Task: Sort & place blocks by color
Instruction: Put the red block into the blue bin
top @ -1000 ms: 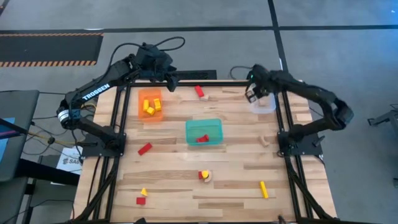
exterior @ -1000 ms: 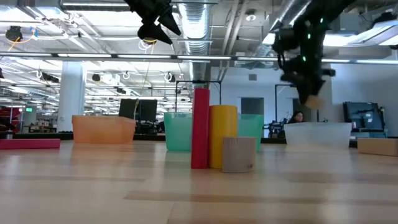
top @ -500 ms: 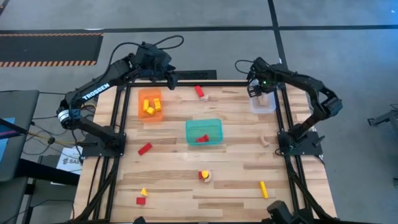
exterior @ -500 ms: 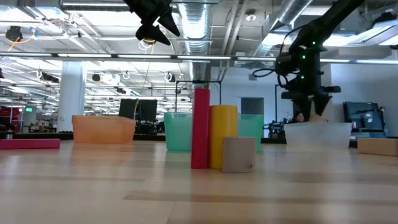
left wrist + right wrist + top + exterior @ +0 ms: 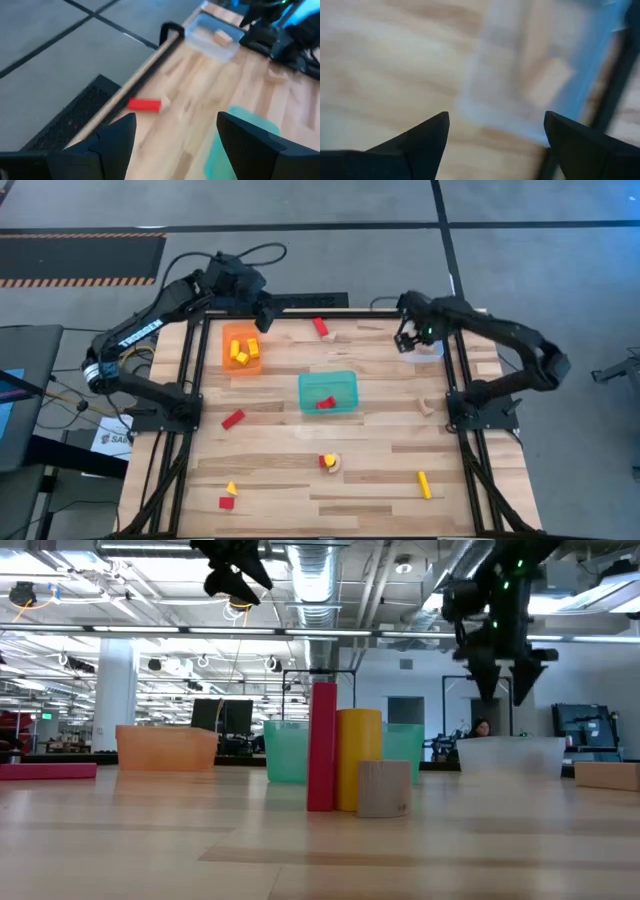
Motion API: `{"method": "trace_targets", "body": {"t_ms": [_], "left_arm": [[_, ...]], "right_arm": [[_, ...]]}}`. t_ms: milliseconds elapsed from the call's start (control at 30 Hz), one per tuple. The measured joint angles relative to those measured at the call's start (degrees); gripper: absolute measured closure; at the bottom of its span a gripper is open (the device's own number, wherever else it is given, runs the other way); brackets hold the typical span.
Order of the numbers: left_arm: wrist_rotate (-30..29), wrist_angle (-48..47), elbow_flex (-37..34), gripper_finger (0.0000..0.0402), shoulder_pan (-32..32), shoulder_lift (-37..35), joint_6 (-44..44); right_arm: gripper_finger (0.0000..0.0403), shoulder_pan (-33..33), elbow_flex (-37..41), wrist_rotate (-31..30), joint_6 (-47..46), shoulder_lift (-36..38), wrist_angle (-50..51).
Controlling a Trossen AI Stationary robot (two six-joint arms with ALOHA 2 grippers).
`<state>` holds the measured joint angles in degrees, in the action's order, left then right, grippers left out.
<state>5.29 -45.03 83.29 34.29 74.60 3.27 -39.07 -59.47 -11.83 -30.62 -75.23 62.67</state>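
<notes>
From my console I see the butcher-block wooden table [image 5: 380, 470] with three plastic trays along its far half: a translucent orange tray [image 5: 241, 348] holding yellow blocks [image 5: 241, 355], a teal tray [image 5: 328, 391] with a red block [image 5: 324, 402] inside, and a clear tray [image 5: 424, 347] at the far right edge holding a pale wooden block [image 5: 223, 36]. Loose pieces lie scattered: a red bar [image 5: 320, 326] near the far rail, another red bar [image 5: 233, 418] on the left, a yellow bar [image 5: 424, 484] near the front right, and a small red-and-yellow cluster [image 5: 328, 462] with a pale wooden arch in the middle (upright ones, seen at table level). The right gripper [image 5: 406, 340] hangs above the clear tray's inner edge, fingers pointing down and spread wide, holding nothing. The left gripper [image 5: 262, 316] hovers high by the far rail beside the orange tray, its fingers apart and empty.
</notes>
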Motion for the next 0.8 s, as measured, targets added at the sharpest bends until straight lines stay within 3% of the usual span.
{"method": "trace_targets", "body": {"t_ms": [233,367,533,667,800], "left_arm": [[0.6,12.97,-21.72,0.0136,-3.77,-11.5,5.41],[7.83,17.9,-32.77,0.0136,-7.65,-16.08,6.84],[10.49,6.85,-36.66,0.0136,-17.99,-18.02,5.51],[7.28,-4.62,-36.71,0.0136,-28.31,-17.61,5.41],[0.61,-9.34,-36.71,0.0136,-35.56,-16.94,11.19]], "right_arm": [[0.007,22.23,2.65,0.06,-18.13,6.49,-2.17],[0.0069,35.23,2.65,0.13,-28.97,6.51,-2.97],[0.007,47.12,2.65,0.15,-34.35,3.47,-6.8],[0.007,51.45,2.61,0.02,-35.21,1.75,-9.49],[0.0073,52.17,2.65,-0.09,-35.87,1.62,-10.06]]}}
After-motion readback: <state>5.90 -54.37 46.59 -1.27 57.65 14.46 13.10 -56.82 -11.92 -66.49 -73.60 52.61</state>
